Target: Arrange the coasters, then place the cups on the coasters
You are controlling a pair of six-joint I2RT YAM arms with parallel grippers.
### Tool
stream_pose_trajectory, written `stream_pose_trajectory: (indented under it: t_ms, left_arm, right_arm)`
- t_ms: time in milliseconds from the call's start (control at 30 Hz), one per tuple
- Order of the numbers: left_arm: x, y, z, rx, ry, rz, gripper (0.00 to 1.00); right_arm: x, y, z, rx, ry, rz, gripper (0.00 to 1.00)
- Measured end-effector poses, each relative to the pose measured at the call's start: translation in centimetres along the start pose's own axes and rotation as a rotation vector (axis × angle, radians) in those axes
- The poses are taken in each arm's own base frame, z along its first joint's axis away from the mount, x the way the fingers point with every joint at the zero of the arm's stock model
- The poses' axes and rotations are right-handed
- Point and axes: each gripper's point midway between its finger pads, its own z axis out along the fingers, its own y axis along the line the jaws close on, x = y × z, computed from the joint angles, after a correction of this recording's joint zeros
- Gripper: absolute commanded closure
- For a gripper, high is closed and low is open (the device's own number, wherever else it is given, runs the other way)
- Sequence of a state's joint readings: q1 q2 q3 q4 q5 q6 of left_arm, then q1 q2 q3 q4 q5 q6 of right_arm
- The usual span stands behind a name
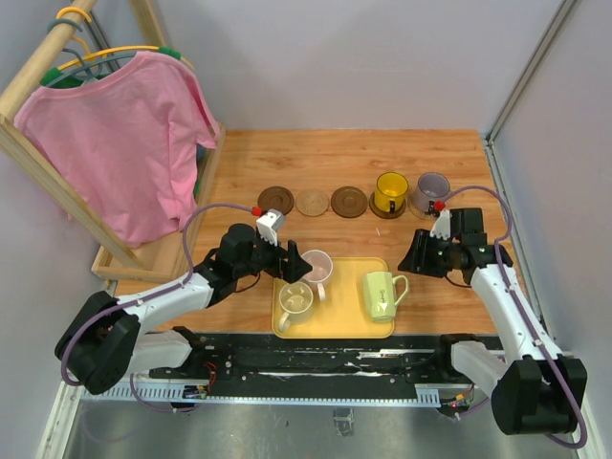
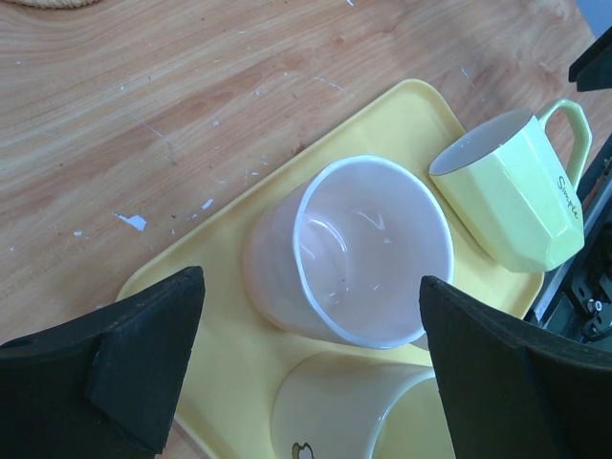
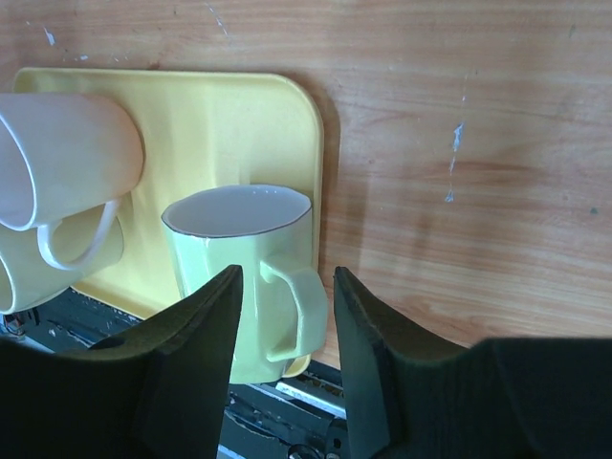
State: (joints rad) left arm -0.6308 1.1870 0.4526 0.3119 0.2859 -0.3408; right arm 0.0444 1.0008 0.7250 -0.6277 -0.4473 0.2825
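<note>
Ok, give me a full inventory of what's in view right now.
coasters: five, dark brown and tan, row across the table
yellow cup: one, yellow, fourth coaster from left
grey-purple cup: one, translucent, on rightmost coaster
pink cup: one, pale pink, tray's far left
cream cup: one, cream, tray's near left
green cup: one, light green, tray's right side
tray: one, yellow, near edge between the arms
shirt: one, pink, on rack
rack: one, wooden, far left
left end effector: one, black, open, straddling pink cup
right end effector: one, black, partly open, just right of tray
</note>
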Motion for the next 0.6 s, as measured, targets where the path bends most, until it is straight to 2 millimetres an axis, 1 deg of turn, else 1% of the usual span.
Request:
stream_pose_trajectory:
  t_ms: [267,600]
  left_arm:
    - [0.0,0.0,0.0,0.000,-0.001,-0.002,0.02]
    - [0.1,0.1,0.2,0.001,-0.002,-0.006,0.02]
  right_arm:
    - [2.2,-0.5,0.2,0.012,0.041,0.040,0.57]
    - [2.9,-0.8,0.7,0.017,0.061,0.076,0.63]
